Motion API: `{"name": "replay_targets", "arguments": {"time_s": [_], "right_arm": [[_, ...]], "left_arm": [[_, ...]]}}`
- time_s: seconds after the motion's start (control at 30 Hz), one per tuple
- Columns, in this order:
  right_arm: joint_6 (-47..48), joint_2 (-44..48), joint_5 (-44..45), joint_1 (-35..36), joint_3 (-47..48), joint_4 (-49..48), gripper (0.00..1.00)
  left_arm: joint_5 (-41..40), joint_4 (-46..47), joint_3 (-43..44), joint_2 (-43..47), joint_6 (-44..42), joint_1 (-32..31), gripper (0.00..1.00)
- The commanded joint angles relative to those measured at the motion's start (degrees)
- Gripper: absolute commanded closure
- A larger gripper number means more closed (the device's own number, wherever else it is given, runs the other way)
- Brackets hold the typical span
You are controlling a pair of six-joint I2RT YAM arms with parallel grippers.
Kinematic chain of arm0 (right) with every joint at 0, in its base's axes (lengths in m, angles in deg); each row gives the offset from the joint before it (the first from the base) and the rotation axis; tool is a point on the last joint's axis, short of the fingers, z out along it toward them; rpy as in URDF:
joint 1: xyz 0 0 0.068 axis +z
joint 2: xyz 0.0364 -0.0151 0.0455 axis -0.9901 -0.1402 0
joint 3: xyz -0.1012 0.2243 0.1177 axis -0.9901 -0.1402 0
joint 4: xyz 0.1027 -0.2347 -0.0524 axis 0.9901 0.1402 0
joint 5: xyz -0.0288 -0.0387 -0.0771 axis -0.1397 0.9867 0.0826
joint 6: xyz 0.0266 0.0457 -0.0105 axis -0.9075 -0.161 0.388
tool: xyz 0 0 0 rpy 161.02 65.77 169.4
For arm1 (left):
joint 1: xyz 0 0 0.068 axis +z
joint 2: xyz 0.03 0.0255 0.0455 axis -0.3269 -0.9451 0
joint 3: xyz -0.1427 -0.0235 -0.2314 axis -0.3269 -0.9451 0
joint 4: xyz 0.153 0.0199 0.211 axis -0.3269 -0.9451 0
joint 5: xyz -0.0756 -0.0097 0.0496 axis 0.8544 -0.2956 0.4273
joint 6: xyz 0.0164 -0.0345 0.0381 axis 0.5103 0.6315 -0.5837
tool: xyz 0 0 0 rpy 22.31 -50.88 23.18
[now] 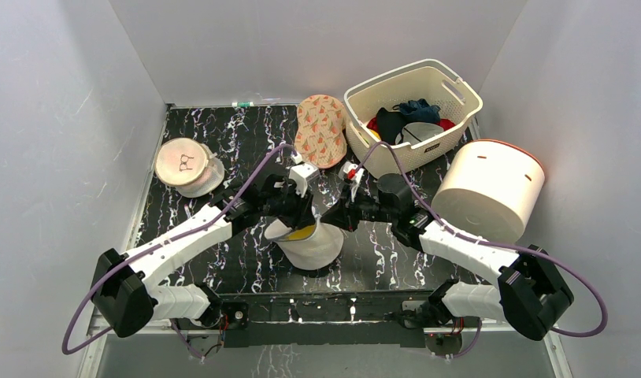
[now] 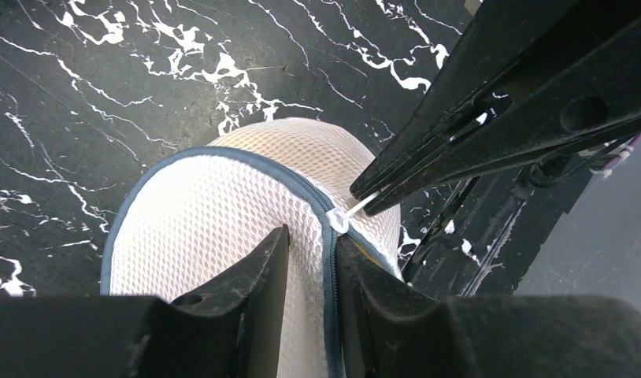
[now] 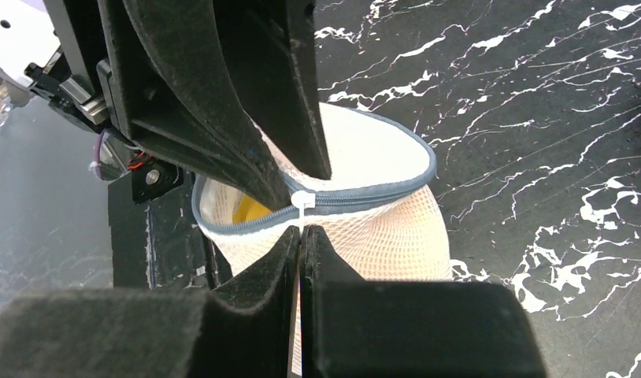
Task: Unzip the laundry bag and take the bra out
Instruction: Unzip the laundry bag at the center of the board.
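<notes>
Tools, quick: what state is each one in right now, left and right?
Left tool: fingers slightly apart astride the rim of the laundry bag; grip cannot be told.
Right tool: closed on the zip pull.

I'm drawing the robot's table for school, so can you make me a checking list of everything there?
Surface: black marbled table, white veins.
Job's things: laundry bag at centre, zip partly open, something yellow inside.
Clutter: second round bag, patterned pad, cream basket of clothes, white drum.
Tools: right tool shut on the zip pull; left tool straddles the zip, grip unclear.
Cables: purple cables loop off both arms.
Surroundings: plain grey walls.
</notes>
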Motion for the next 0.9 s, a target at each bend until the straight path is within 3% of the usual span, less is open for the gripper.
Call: {"name": "replay_targets", "arguments": {"time_s": [0.0, 0.13, 0.3, 0.47, 0.73, 0.87], "right_arm": [[-1.3, 1.6, 3.6, 0.5, 2.4, -2.3, 1.0], [-2.7, 1.4, 10.5, 0.4, 2.5, -0.2, 1.0], [-5.4, 0.6, 12.3, -4.4, 0.8, 0.2, 1.0], [-8.2, -0.1, 6.0, -12.5, -2.7, -2.8, 1.0], [-3.6, 1.0, -4.8, -11.7, -1.1, -2.7, 1.0], [-2.9, 2.4, -6.6, -9.5, -0.2, -3.3, 1.0]], "left_arm": [[-2.0, -4.6, 3.8, 1.0, -1.9, 0.2, 0.79], [-2.1, -7.2, 5.6, 1.3, -4.2, 0.2, 0.92], [-1.3, -8.4, 7.3, 4.6, -7.2, 0.2, 1.0], [-1.4, -6.7, 6.7, 10.7, -9.2, 0.2, 1.0], [-5.4, -3.3, 3.1, 12.6, -7.3, 0.2, 1.0], [-6.8, -5.9, 5.1, 8.6, -6.8, 0.1, 0.83]]}}
